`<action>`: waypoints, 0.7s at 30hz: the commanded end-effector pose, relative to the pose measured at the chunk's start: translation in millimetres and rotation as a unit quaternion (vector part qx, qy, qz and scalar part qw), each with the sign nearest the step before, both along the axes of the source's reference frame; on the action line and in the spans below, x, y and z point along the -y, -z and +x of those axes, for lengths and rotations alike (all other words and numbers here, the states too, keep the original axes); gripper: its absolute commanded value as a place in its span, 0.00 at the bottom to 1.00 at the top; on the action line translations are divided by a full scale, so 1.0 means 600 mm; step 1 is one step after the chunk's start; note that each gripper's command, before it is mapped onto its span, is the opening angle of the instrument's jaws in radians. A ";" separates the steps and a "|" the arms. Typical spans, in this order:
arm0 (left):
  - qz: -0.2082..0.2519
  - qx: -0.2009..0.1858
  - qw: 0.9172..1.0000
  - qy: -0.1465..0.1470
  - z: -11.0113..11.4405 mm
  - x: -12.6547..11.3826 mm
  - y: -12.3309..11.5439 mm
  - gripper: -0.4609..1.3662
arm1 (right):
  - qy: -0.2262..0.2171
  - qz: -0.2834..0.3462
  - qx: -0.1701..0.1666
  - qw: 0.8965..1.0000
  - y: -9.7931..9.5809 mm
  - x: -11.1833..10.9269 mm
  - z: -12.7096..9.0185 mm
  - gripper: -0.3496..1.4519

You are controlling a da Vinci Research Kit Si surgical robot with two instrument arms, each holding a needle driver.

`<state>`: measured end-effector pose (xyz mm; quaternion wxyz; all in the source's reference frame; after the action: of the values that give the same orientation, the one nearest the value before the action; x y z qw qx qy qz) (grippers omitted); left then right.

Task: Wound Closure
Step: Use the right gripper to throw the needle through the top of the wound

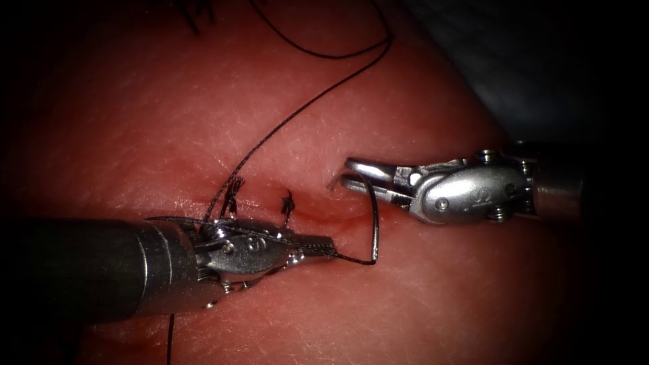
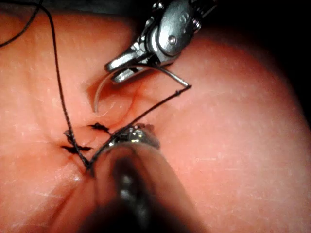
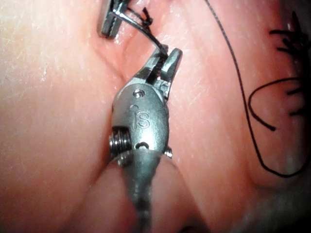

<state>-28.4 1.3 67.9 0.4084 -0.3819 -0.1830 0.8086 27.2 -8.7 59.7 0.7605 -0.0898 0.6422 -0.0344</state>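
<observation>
Right tool (image 1: 351, 173), entering from the right: jaws closed on the needle (image 1: 374, 216) partway along its curve, seen likewise in the left wrist view (image 2: 127, 65) and right wrist view (image 3: 163, 60). Needle pointed end down at the tissue (image 1: 439, 297) by the right end of the cut (image 1: 318, 215); whether it is embedded cannot be told. Swaged end free, off the surface. Left tool (image 1: 318, 245), entering from the left: jaws closed with no thread between them. Thread running from the swage across the left tool, past cut ends of thread (image 1: 233, 192) at earlier stitches, then looping away up across the tissue.
</observation>
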 end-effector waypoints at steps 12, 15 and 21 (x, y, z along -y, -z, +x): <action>-0.008 0.000 1.000 0.000 0.0003 0.0034 -0.0035 0.16 | 0.001 -0.023 -0.002 1.000 0.0064 -0.0054 -0.0007 0.00; -0.006 0.000 1.000 0.004 0.0006 0.0047 -0.0052 0.17 | -0.003 -0.046 -0.004 0.999 0.0086 -0.0069 -0.0008 0.00; -0.006 0.001 1.000 0.007 0.0013 0.0065 -0.0067 0.16 | -0.005 -0.058 -0.006 0.998 0.0112 -0.0090 -0.0009 0.00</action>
<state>-27.6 -2.6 71.9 0.4117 -0.3867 -0.1764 0.8061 26.7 -3.1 53.0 0.7508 -0.1349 0.6427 -0.0708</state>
